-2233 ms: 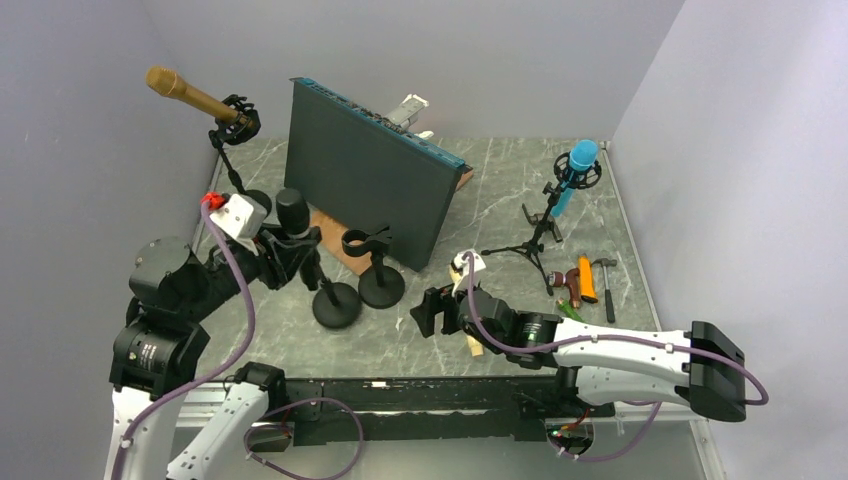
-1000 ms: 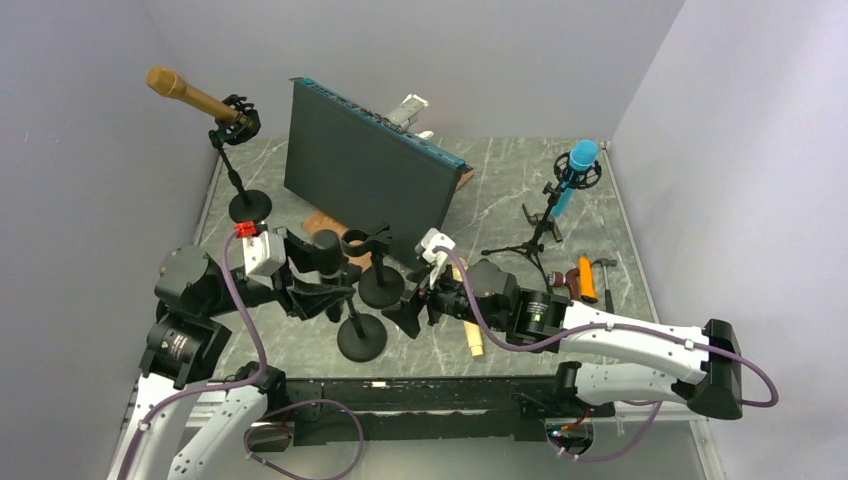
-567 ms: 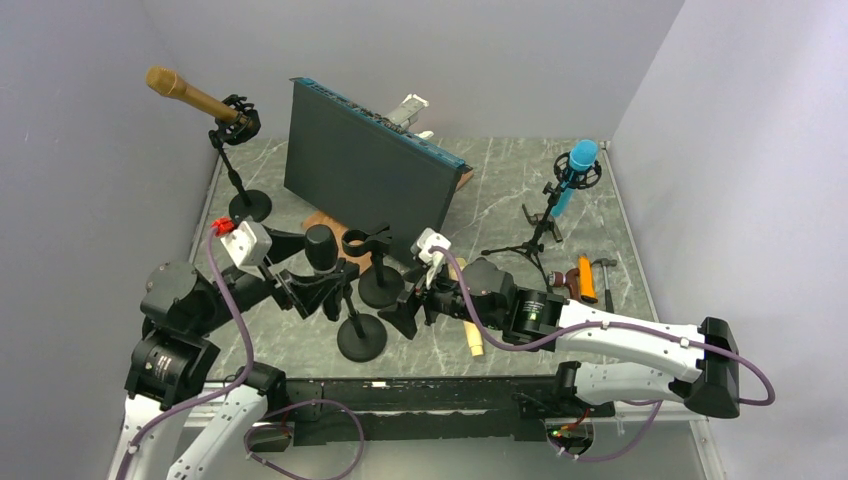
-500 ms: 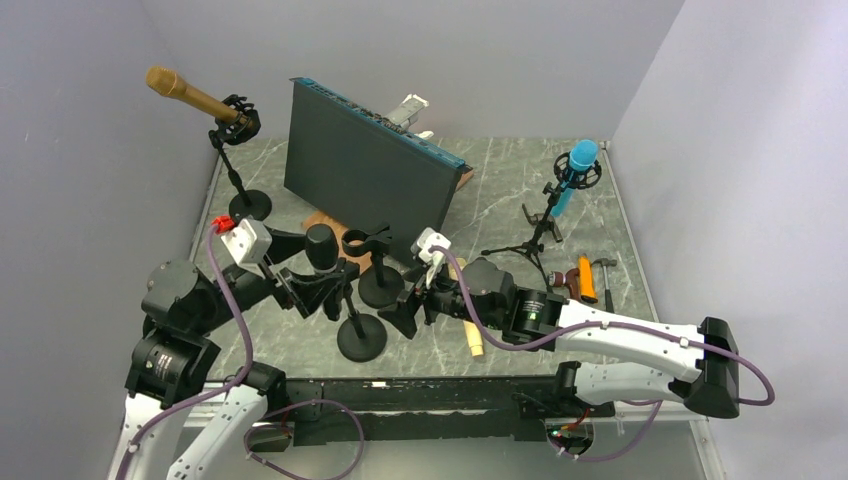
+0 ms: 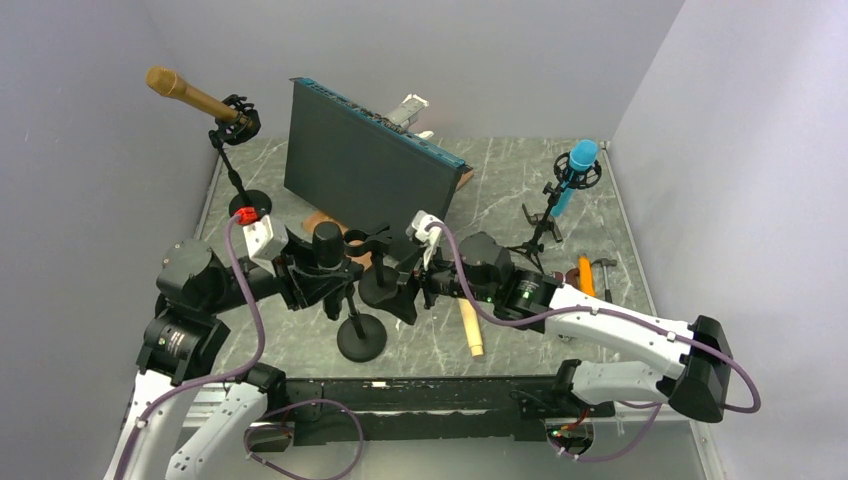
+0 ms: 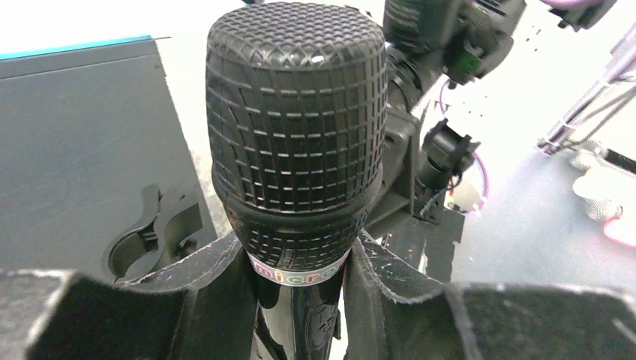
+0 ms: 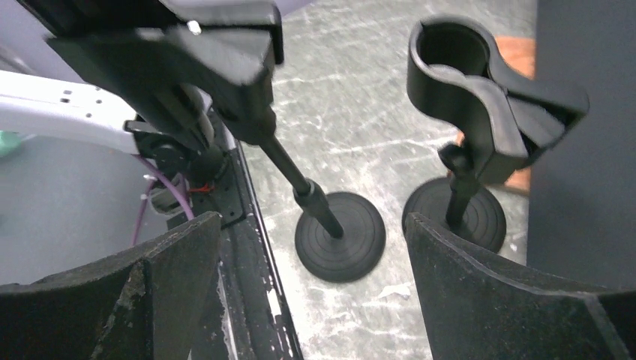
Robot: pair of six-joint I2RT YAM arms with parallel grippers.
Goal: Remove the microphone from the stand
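Observation:
A black microphone (image 5: 326,240) stands upright in its stand, whose thin rod runs down to a round black base (image 5: 361,337). My left gripper (image 5: 318,275) is shut on the microphone's handle just below the mesh head (image 6: 296,127), a finger pressed against each side (image 6: 300,300). My right gripper (image 5: 395,290) hangs open just right of the stand. In the right wrist view its wide fingers (image 7: 311,285) frame the stand's base (image 7: 340,235) and slanting rod (image 7: 296,184), touching neither.
An empty stand with an open clip (image 5: 365,241) (image 7: 480,82) sits close behind my right gripper. A dark panel (image 5: 365,185) stands behind. A gold microphone (image 5: 190,95) is at back left, a blue one on a tripod (image 5: 578,160) at back right. Hand tools (image 5: 588,278) and a wooden stick (image 5: 468,325) lie right.
My left gripper opened, drew back a little, then came in and shut on the microphone. My right gripper moved left and farther in, up to the stand.

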